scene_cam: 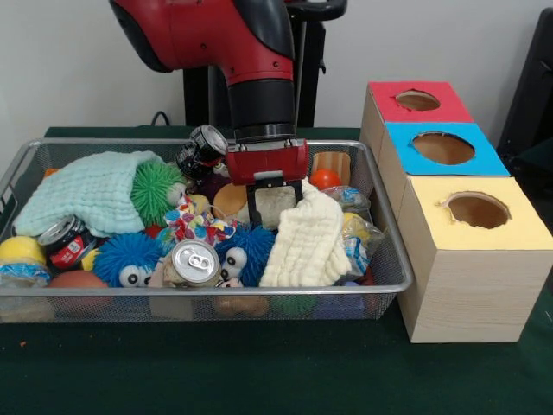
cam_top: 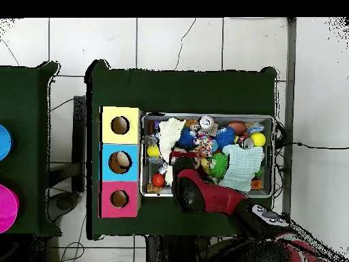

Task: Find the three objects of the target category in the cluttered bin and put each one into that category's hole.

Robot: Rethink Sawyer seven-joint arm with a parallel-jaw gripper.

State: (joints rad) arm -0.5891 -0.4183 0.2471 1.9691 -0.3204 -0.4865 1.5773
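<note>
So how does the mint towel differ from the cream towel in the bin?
The mint towel is pale green and lies spread at one end of the bin, over a green spiky ball. The cream towel is off-white, narrower, and hangs bunched near the other end, just below the gripper. Both have a waffle texture.

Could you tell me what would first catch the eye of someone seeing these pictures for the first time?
First the big red and black arm, coming down into the wide silver wire-mesh basket, which is crammed with toys, cans and towels; its gripper hangs over the middle of the pile. Next come the three pale wooden boxes beside the basket, topped red, blue and yellow, each with a round cutout.
</note>
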